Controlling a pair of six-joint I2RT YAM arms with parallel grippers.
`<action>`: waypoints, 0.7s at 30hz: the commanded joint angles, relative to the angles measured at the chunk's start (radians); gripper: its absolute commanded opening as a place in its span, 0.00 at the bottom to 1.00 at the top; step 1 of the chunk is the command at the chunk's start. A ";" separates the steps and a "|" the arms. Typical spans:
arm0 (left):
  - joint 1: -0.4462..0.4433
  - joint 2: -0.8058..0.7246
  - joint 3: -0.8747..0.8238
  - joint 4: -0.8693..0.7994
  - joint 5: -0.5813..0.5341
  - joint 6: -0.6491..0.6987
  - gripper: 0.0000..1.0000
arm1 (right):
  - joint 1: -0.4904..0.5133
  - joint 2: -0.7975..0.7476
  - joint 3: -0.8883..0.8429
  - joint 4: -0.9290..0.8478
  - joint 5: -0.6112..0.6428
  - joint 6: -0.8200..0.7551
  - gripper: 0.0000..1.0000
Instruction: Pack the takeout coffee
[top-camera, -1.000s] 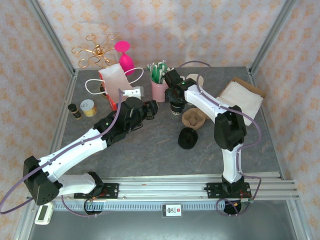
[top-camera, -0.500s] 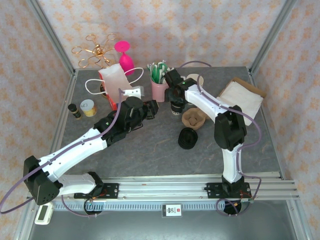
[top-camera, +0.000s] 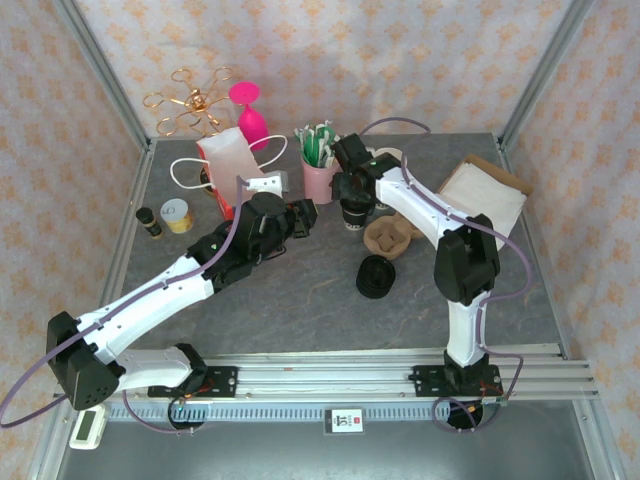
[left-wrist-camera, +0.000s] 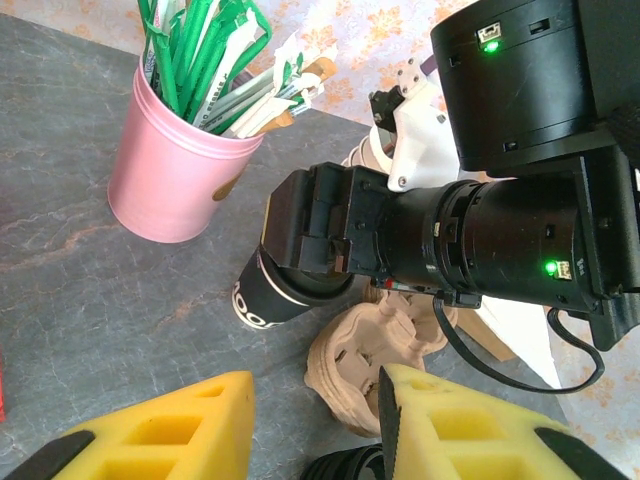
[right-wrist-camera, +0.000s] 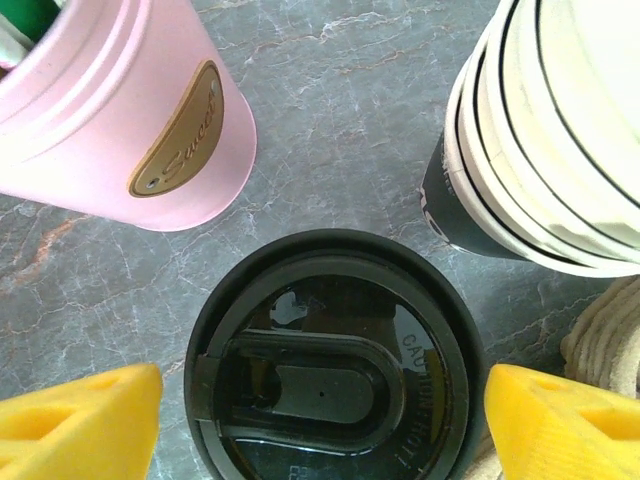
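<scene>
The takeout coffee (right-wrist-camera: 330, 360), a dark paper cup with a round black lid, stands upright on the grey table between the pink holder and the stack of cups. My right gripper (right-wrist-camera: 323, 400) hangs straight above it, open, one yellow finger on each side of the lid and a small gap on the left. In the top view the right gripper (top-camera: 352, 195) covers most of the cup (top-camera: 353, 215). In the left wrist view the cup's dark side (left-wrist-camera: 262, 300) shows below the right gripper's body. My left gripper (left-wrist-camera: 315, 420) is open and empty, a little left of the cup (top-camera: 305, 218).
A pink holder of stirrers (top-camera: 318, 178) stands just left of the cup, and a stack of lidless cups (right-wrist-camera: 560, 130) just right. A pulp cup carrier (top-camera: 388, 237) and black lids (top-camera: 376, 277) lie nearer. A paper bag (top-camera: 232, 165) stands at the back left, a flat box (top-camera: 485, 195) at the right.
The right arm's elbow has swung slightly to the right while its gripper stays over the cup. The left arm has not moved.
</scene>
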 joint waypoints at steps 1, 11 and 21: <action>0.009 -0.007 0.029 -0.021 -0.006 0.019 0.37 | -0.012 0.003 0.017 -0.032 0.015 -0.001 0.79; 0.010 0.002 0.033 -0.022 -0.001 0.027 0.37 | -0.011 0.053 0.009 -0.038 0.022 -0.018 0.66; 0.009 0.006 0.050 -0.026 0.001 0.033 0.37 | -0.008 0.041 0.059 -0.037 -0.024 -0.021 0.69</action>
